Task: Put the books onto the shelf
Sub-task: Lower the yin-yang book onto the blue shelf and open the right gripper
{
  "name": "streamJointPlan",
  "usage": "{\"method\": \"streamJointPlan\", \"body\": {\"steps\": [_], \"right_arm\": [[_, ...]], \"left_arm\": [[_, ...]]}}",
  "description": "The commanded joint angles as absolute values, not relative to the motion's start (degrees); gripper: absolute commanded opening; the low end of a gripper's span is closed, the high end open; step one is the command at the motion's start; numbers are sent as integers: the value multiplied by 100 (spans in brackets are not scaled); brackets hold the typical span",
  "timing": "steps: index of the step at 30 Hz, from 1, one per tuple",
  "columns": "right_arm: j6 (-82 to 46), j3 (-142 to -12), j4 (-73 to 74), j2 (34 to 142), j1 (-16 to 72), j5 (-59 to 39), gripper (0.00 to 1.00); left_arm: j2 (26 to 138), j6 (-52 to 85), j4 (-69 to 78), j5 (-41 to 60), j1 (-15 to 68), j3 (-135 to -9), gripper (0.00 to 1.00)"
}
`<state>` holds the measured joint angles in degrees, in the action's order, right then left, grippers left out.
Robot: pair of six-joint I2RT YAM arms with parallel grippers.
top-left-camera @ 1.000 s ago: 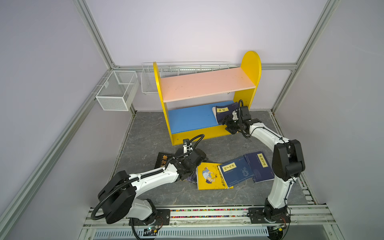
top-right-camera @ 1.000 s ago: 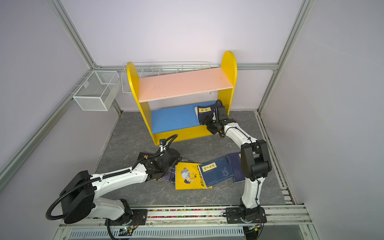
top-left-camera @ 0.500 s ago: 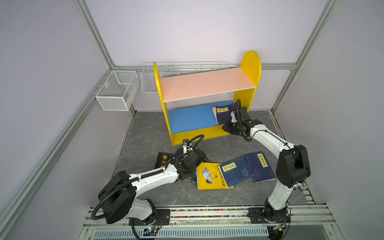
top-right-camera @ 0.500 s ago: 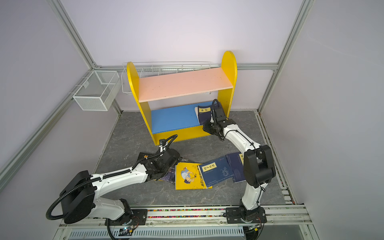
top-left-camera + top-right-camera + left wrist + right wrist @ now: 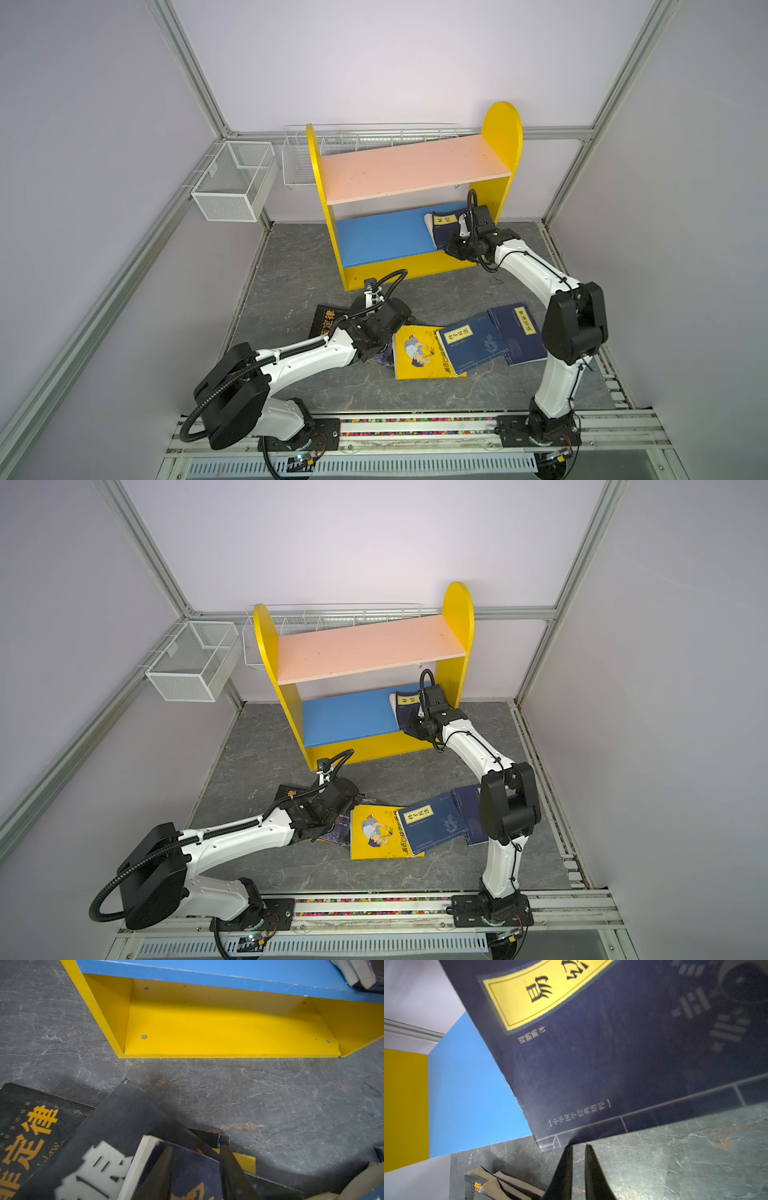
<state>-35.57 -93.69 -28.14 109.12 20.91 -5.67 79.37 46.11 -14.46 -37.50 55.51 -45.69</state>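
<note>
Step in hand (my judgement): seating a book on the shelf [image 5: 329, 224].

Position: the navy book [image 5: 442, 226] lies flat at the right end of the blue lower board [image 5: 382, 237], just beside the right yellow panel [image 5: 503, 133]. It seems to rest on other books, since page edges show at its left. In the right wrist view its near corner overhangs the board, out over the desk [image 5: 695, 1157].

Right gripper [image 5: 577, 1147]: fingers drawn almost together with nothing between them, tips at the book's near edge. Touching or just short, cannot tell.

Left gripper [image 5: 197, 1145]: low over the near-left pile, fingers partly apart across a dark navy book [image 5: 193, 1178]. Clamped or only resting, cannot tell.

Not yet shelved: yellow cartoon book [image 5: 419, 353], navy paperback [image 5: 473, 345], second navy paperback [image 5: 519, 336], black book [image 5: 324, 324].

To do it well:
- Use the narrowed fingers as a pusher.
- Meet the near edge about its middle; at the corner the book would likely swivel.
- Push straight toward the far side, low and slow, so the thin cover neither buckles nor rides up.
- Stop once nothing overhangs.
- Mind wrist clearance under the pink upper board [image 5: 415, 170].
</note>
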Motion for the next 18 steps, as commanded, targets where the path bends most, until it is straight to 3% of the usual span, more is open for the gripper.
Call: {"method": "streamJointPlan", "body": {"steps": [1, 18], "right_arm": [[-3445, -9569, -2902, 11052, 2118, -458, 16], [-3417, -9650, -2903, 11017, 2083, -165, 16]], "left_arm": [[7808, 4725, -1532, -3889, 5520, -4491, 38], [7796, 4702, -1522, -3891, 5520, -4471, 38]]}}
